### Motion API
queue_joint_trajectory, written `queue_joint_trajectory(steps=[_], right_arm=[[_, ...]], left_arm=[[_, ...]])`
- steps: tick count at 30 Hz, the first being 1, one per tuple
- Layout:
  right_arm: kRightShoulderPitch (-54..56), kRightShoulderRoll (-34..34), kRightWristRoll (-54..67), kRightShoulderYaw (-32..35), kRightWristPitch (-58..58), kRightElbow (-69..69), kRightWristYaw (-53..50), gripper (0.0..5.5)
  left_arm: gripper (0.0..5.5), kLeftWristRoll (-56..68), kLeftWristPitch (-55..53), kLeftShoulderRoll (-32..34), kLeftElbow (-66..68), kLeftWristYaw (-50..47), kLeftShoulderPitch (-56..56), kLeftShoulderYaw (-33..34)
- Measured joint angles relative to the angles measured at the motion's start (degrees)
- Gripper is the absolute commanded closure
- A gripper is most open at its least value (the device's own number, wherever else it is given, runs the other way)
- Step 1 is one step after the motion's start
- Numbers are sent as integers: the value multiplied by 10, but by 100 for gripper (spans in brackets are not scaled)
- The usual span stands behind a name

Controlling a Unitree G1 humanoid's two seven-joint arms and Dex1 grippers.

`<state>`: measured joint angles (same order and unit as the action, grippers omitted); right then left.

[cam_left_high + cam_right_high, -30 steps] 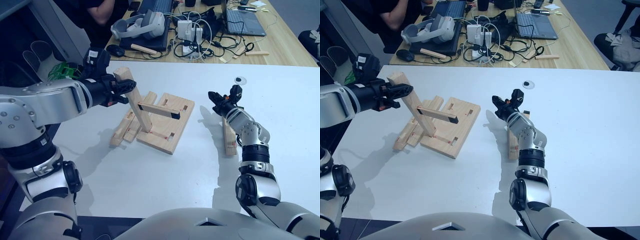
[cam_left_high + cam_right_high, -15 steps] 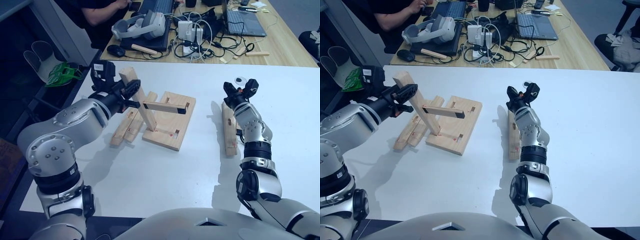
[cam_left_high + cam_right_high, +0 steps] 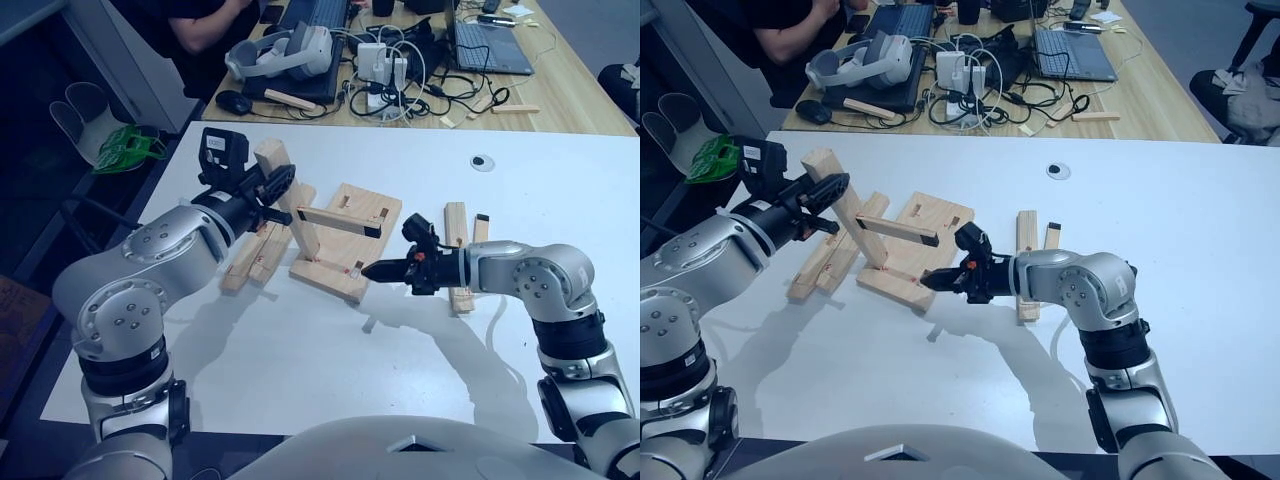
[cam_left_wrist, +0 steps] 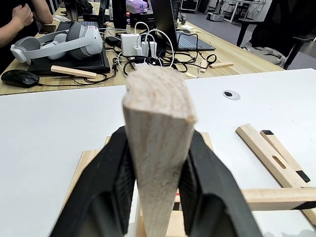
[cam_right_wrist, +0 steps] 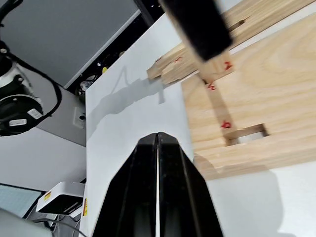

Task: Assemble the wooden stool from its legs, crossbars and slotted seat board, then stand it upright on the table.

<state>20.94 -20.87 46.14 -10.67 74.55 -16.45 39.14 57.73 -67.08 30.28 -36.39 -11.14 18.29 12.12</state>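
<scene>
On the white table (image 3: 300, 380) the slotted seat board (image 3: 340, 266) is laid slots-up, presumably so the joints can be reached. A leg (image 3: 288, 200) carrying a crossbar (image 3: 340, 218) is stood on it and clamped near its top by the left gripper (image 4: 157, 168) for steadying. Whether its foot is fully seated cannot be told. The right gripper (image 3: 372, 270), jaws pressed together and empty, is moving in the air toward the board's near edge.

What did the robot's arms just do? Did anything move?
The right claw swung inward from above the loose legs; shut, its tip is now by the seat board's near edge. The left claw still grips the leg standing on the board. The loose legs stayed put.
</scene>
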Motion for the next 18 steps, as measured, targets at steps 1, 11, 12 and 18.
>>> queue_joint_trajectory(steps=[1, 11, 12, 18], right_arm=[[-4, 2, 1, -13, 4, -5, 0, 550], [25, 6, -189, -262, -113, 69, -35, 550], [30, 33, -205, -258, -127, 93, -54, 550], [37, 127, -264, -207, -189, 191, -146, 550]], left_arm=[[449, 0, -2, -1, 0, 0, 0, 1], [449, -5, -13, -29, 5, -10, 3, 14], [449, -6, -13, -34, 5, -11, 4, 14], [449, -10, -29, -41, 5, -13, 2, 12]])
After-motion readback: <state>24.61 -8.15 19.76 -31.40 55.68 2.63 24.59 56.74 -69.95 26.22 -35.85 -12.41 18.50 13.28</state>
